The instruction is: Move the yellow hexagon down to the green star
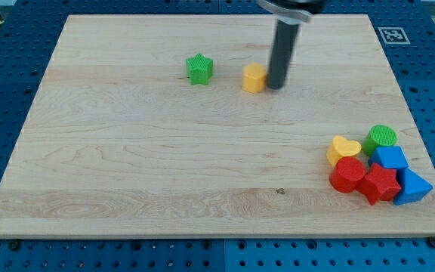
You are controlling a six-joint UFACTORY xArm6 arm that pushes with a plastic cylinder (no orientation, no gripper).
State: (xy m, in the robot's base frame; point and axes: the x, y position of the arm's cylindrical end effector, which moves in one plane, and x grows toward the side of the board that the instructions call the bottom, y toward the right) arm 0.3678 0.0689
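The yellow hexagon (254, 78) lies on the wooden board in the upper middle of the view. The green star (199, 69) lies to its left, a block's width or so away and slightly higher. My tip (276, 85) stands right against the hexagon's right side, touching or nearly touching it. The dark rod rises from there to the view's top edge.
A cluster sits at the board's lower right: a yellow heart (343, 149), a green cylinder (382, 137), a red cylinder (347, 174), a red star (380, 183) and two blue blocks (390, 158) (412, 187). The wooden board (127, 166) lies on a blue pegboard table.
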